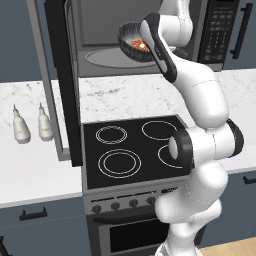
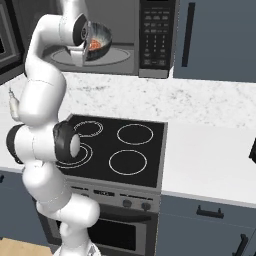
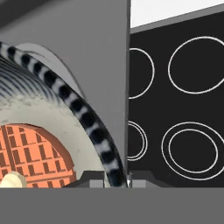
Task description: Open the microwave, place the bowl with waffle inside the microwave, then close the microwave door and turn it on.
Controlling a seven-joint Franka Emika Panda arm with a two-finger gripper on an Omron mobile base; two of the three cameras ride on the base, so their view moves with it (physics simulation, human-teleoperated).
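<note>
White marble table [image 1: 30,165] at the far left of the left base view carries two pale bottles [image 1: 32,124] standing side by side; just right of them the microwave door [image 1: 60,75] hangs swung wide open, edge-on to the camera, over the left side of the black stove [image 1: 132,147]. Right again is the microwave [image 1: 95,30], its grey cavity and glass turntable [image 1: 102,56] exposed, with the keypad panel [image 1: 221,27] at its far right. The bowl [image 1: 131,41] is held up at the cavity mouth, above the turntable's right part and not yet resting on it, with the waffle [image 1: 140,45] inside it. In the hand view the bowl's speckled rim [image 3: 83,111] runs down between the tips of the end effector [image 3: 117,181], so it is pinched narrowly on the rim at one side; the waffle [image 3: 33,153] lies just inside. A one-sided rim grip seems the main risk: the bowl could tilt or slip as it goes in, tipping the waffle out. The raised bowl might also knock the cavity's upper edge or side wall if the arm pushes in too high or off-centre. Letting go before it sits flat could leave it skewed on the glass, hindering the door closing.
</note>
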